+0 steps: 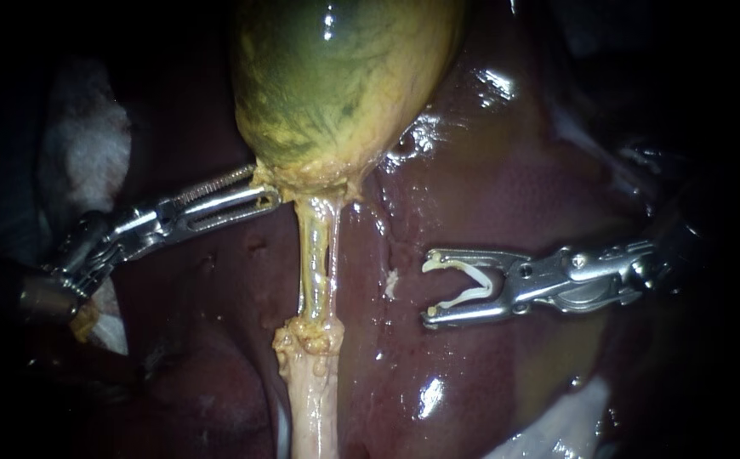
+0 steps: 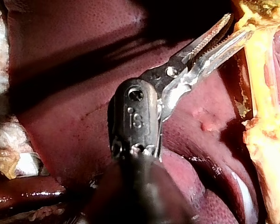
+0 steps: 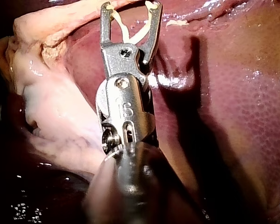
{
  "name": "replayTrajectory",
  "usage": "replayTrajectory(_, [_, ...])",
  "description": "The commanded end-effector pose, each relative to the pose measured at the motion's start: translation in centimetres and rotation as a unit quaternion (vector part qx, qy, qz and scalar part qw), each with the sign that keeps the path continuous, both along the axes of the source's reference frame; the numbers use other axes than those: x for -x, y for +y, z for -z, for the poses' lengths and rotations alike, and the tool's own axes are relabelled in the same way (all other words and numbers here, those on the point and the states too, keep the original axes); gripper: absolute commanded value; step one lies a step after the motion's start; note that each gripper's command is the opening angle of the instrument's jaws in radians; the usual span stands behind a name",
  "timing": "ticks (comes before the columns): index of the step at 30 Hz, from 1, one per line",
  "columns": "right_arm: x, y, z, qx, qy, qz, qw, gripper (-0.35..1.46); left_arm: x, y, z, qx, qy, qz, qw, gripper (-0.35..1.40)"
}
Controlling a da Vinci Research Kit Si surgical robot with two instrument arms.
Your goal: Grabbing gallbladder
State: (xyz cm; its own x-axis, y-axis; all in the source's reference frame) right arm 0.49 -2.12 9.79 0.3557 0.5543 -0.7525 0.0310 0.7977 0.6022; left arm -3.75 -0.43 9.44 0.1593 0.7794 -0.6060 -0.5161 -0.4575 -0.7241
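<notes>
Nearest, at the bottom centre of the endoscope frame, a pale knobbly stalk (image 1: 310, 399) rises into a thin yellow tube (image 1: 315, 255) that runs up to the gallbladder's neck. Level with that tube, right of centre, my right instrument (image 1: 428, 289) hovers over the liver (image 1: 489, 195), well apart from the tube. Its jaws stand wide and carry an open white clip (image 1: 470, 296), whose two legs lie along them.

Further up at left, my left instrument (image 1: 266, 185) meets the yellow fringe where the neck narrows. Its jaws show a narrow gap, with the tips touching the fringe. In the left wrist view no tissue is plainly caught between them.

The gallbladder (image 1: 344, 76), glossy green mottled with yellow, fills the upper centre and lies on the liver. White gauze (image 1: 85, 144) lies at the far left.

To grab well, I judge the left jaws should open wider and advance until a solid fold of the neck sits deep between the serrated faces. They should then close firmly without crushing. A bite on the fringe alone would likely tear free, and the tube is best left untouched.

No tray or vessel shows. The gallbladder itself looks like a taut, full sac, so a puncture would risk spilling its contents.
</notes>
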Motion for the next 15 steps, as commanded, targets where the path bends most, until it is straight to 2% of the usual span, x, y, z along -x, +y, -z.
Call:
replayTrajectory(1, [0.0,0.0,0.0,0.0,0.0,0.0,1.0,0.59,0.0,-0.01,0.0,-0.004,0.0,0.001,1.0,-0.05])
replayTrajectory(6, [0.0,0.0,0.0,0.0,0.0,0.0,1.0,0.59,0.0,-0.04,-0.01,-0.011,0.004,0.001,0.9999,-0.2])
replayTrajectory(9, [0.0,0.0,0.0,-0.003,-0.001,-0.001,1.0,0.59,0.01,-0.05,0.0,-0.014,0.003,0.002,0.9999,-0.35])
replayTrajectory(15, [0.0,0.0,0.0,-0.003,-0.001,-0.001,1.0,0.59,0.02,-0.06,0.03,-0.017,-0.001,-0.001,0.9998,-0.35])
